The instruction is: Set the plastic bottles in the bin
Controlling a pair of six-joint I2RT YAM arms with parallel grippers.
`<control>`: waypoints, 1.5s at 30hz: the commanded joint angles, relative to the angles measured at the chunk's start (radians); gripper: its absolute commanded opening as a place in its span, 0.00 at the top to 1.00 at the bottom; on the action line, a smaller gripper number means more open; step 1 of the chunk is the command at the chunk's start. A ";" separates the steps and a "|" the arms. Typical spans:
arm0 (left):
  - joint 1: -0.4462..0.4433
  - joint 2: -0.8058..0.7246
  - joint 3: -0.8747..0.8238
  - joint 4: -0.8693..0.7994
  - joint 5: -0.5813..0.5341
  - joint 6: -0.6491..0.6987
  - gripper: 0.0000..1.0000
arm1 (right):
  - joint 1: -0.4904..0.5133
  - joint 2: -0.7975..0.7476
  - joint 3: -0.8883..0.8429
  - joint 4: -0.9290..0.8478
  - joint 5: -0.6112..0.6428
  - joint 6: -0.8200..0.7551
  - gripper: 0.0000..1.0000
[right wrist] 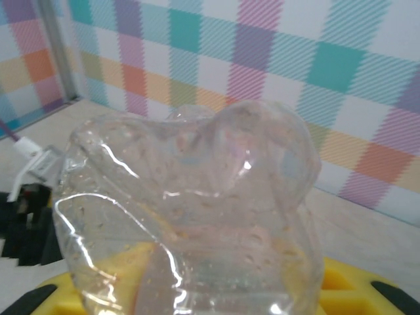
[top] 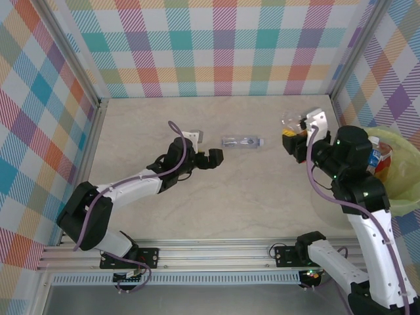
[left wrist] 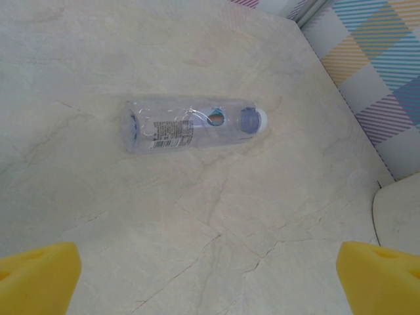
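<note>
Just left of the bin (top: 403, 187), the right gripper (top: 293, 138) has its jaws closed on a crushed clear bottle (right wrist: 190, 197) (yellow pads (right wrist: 341, 279) show beneath it in the wrist view). Farther left of the bin, a clear labelled bottle (left wrist: 193, 125) lies on its side on the bench (top: 262, 197), untouched. Farther still from the bin, near that lying bottle, the left gripper (top: 209, 159) hovers with jaws spread wide, holding nothing. Inside the bin sit a few labelled bottles (top: 378, 156).
</note>
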 commanded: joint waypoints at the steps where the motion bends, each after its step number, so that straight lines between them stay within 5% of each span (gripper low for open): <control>1: 0.004 0.019 0.037 0.004 0.021 0.008 0.00 | -0.053 -0.006 0.067 -0.071 0.188 -0.015 0.62; 11: 0.004 0.027 0.052 -0.010 0.026 -0.014 0.00 | -0.258 -0.008 0.058 -0.031 0.717 -0.116 0.61; 20: 0.005 0.058 0.102 -0.057 0.056 -0.054 0.00 | -0.367 0.028 -0.019 -0.146 0.648 0.132 0.54; 28: 0.004 0.040 0.074 -0.056 0.033 -0.112 0.00 | -0.440 0.126 0.060 -0.204 0.438 0.209 0.25; 32: 0.005 0.019 0.057 -0.068 0.004 -0.112 0.00 | -0.441 0.145 0.143 -0.227 0.304 0.219 0.26; 40: 0.006 -0.012 0.020 -0.077 -0.064 -0.115 0.00 | -0.384 0.196 0.156 -0.068 -0.303 0.239 0.27; 45: 0.006 -0.029 0.011 -0.117 -0.119 -0.119 0.00 | -0.188 0.341 0.135 0.004 -0.326 0.070 0.24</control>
